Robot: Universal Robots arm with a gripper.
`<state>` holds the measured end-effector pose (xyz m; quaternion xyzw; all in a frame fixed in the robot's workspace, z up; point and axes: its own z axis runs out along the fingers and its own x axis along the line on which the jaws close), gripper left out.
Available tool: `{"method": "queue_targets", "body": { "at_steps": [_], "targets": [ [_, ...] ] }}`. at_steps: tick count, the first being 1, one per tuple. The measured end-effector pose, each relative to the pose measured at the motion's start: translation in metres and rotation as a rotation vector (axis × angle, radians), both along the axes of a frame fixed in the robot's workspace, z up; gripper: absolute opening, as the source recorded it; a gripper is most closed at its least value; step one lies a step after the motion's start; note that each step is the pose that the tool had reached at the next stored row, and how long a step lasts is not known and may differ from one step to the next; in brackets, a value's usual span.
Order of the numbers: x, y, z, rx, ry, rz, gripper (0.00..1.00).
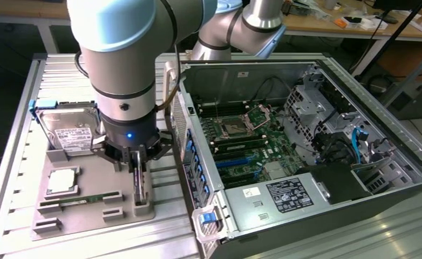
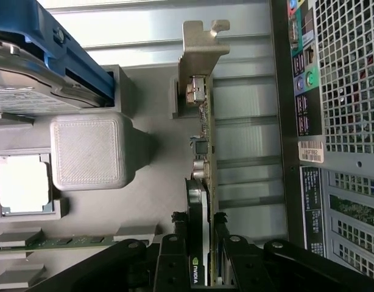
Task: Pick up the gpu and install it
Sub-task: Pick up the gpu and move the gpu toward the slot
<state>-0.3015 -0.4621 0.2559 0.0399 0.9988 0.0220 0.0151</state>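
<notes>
1. Green circuit-board gpu with silver end bracket stands on edge in a slotted grey plastic tray, beside the open black computer case.
2. Narrowly set black tool clamps its cooler end.
3. A good pick, I judge, lifts straight up, keeping the card vertical.

Workshop: metal table, wooden bench.
The ribbed table stands in front, the cluttered bench behind it, dark floor under the bench, under even light.
</notes>
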Motion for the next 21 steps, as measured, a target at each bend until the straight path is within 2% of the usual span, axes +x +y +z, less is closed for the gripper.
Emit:
{"method": "queue_targets", "body": {
  "at_steps": [21],
  "targets": [
    [0.0000,0.0000,0.0108,0.0001,-0.0001,0.000,0.27]
  ]
}}
